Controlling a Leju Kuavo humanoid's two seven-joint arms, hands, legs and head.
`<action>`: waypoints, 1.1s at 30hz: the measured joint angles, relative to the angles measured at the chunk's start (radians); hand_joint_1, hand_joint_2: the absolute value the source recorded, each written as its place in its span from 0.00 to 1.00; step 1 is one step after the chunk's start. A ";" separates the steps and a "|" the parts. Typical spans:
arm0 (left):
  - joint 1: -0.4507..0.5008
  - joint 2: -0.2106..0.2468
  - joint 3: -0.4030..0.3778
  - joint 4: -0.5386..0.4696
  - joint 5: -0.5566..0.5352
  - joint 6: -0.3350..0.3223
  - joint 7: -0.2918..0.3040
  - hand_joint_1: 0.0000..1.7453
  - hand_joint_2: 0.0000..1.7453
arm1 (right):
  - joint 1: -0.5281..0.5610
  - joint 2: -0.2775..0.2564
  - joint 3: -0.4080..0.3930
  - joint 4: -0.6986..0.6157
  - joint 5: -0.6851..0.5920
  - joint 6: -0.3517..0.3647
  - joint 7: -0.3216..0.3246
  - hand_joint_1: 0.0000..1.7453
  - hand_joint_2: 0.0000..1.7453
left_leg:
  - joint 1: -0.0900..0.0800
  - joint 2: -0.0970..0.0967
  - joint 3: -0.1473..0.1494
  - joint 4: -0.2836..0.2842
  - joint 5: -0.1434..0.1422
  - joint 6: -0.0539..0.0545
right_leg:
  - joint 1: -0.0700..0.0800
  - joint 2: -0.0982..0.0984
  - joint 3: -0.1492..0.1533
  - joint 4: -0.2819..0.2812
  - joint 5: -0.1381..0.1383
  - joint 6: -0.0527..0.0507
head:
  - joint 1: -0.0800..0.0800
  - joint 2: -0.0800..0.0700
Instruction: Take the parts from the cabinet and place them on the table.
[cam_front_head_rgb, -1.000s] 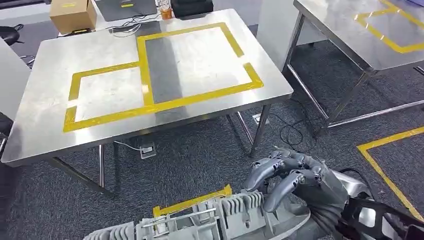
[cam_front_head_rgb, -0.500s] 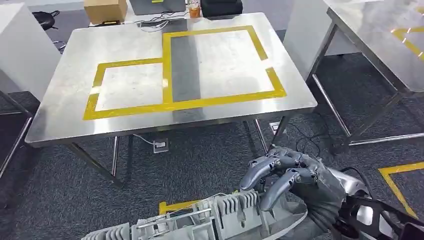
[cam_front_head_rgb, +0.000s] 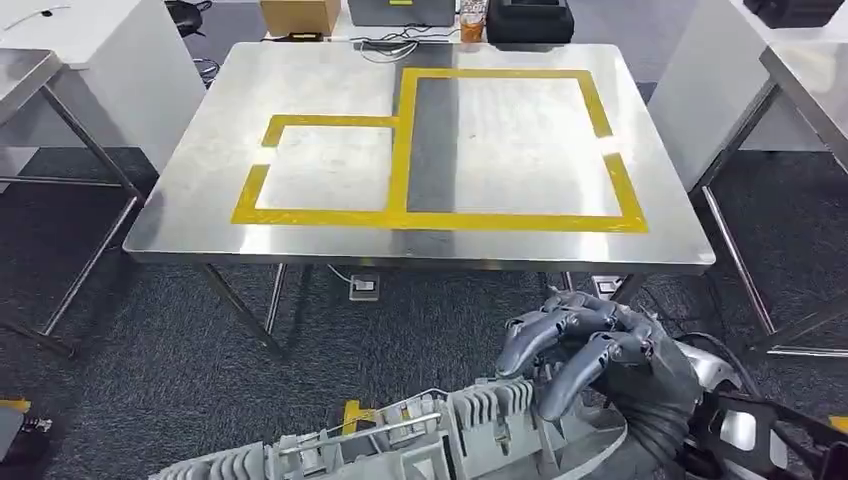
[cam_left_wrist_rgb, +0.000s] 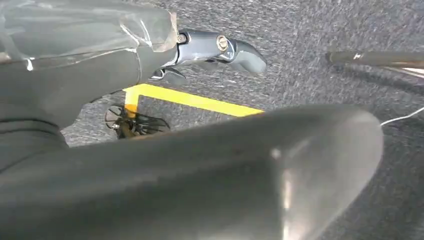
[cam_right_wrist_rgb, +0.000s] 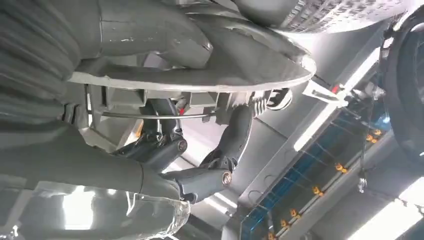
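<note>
Right hand: my right hand (cam_front_head_rgb: 610, 350) grips the grey ribbed part (cam_front_head_rgb: 430, 435), fingers (cam_front_head_rgb: 560, 385) curled over its top edge.
Left hand: my left hand (cam_left_wrist_rgb: 220, 47); grip unclear.
Part: low before me, short of the desk (cam_front_head_rgb: 300, 85).
Change: my view has swung; desk now nearly square-on.

One finned metal part (cam_front_head_rgb: 420, 440) is showing, with one hand (cam_front_head_rgb: 590, 350) gripping it. One bench (cam_front_head_rgb: 330, 70) with yellow tape is standing ahead, one cardboard box (cam_front_head_rgb: 298, 14) sitting beyond it.
</note>
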 joint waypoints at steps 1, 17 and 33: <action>0.000 0.000 0.000 0.000 -0.001 -0.001 0.000 0.00 0.00 | 0.000 0.000 -0.001 -0.001 0.000 0.001 0.000 1.00 1.00 | 0.002 0.000 0.001 -0.002 0.000 -0.002 | 0.004 0.000 -0.002 0.001 0.000 -0.008 | -0.002 0.000; -0.002 0.006 -0.002 -0.002 -0.046 -0.013 -0.047 0.00 0.00 | 0.010 0.015 -0.018 -0.028 0.001 0.010 0.016 1.00 1.00 | -0.011 0.074 -0.017 0.007 -0.004 0.020 | 0.015 -0.011 0.022 -0.010 -0.014 -0.024 | -0.009 0.000; -0.004 0.001 -0.002 -0.003 -0.071 -0.023 -0.070 0.00 0.00 | 0.034 0.013 -0.047 -0.040 -0.004 0.015 0.001 1.00 1.00 | 0.004 0.048 0.023 -0.009 -0.018 -0.006 | 0.001 -0.001 0.017 -0.006 -0.016 -0.013 | -0.005 0.000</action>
